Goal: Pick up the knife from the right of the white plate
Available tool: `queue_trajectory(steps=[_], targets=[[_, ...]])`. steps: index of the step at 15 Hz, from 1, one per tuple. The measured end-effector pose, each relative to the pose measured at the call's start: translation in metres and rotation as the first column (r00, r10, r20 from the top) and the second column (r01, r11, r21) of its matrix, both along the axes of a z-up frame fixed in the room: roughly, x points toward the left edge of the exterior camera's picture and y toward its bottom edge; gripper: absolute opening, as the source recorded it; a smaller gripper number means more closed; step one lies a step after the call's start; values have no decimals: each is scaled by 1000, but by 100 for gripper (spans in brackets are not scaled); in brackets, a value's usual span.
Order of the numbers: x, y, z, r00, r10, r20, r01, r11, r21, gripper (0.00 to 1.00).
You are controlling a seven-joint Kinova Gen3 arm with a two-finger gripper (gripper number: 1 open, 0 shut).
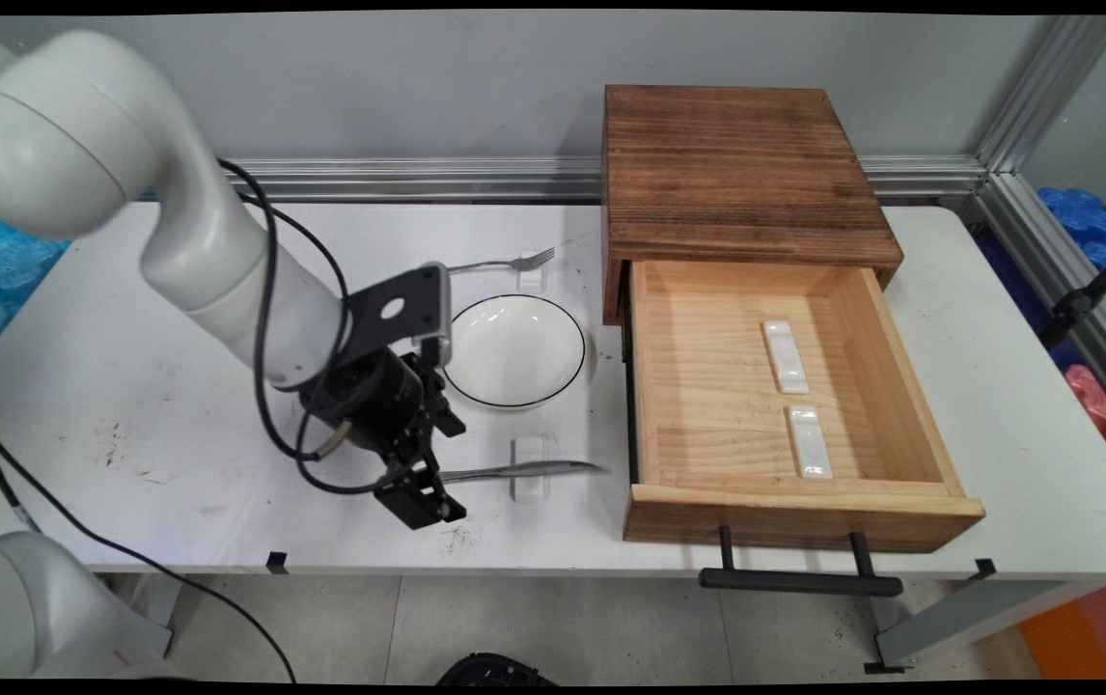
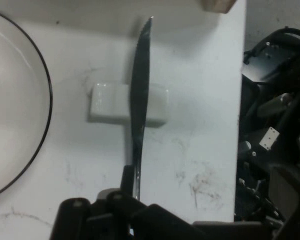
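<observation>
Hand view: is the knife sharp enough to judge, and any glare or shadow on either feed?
Hand view: the knife is fairly crisp, with a bright glint along its blade; the gripper at the bottom edge is dark and soft. Main view: even light, soft shadows under the arm and beside the drawer, and curved black margins from lens distortion.

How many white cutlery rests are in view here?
4: two in the open wooden drawer, far and near; one under the knife at the table's front; one under the fork behind the bowl.
</observation>
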State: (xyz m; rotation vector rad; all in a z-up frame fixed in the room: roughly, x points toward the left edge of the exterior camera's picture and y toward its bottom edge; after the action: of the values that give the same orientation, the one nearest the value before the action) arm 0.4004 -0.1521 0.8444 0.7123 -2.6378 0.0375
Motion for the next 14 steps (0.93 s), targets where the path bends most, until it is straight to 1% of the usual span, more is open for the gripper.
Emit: queue_trajectory(steps=[7,14], targets=[[-4,-13,-35,999,40,25,-39,999,-9,100],[-5,-23,-52,998,56,31,-55,998,-34,100]])
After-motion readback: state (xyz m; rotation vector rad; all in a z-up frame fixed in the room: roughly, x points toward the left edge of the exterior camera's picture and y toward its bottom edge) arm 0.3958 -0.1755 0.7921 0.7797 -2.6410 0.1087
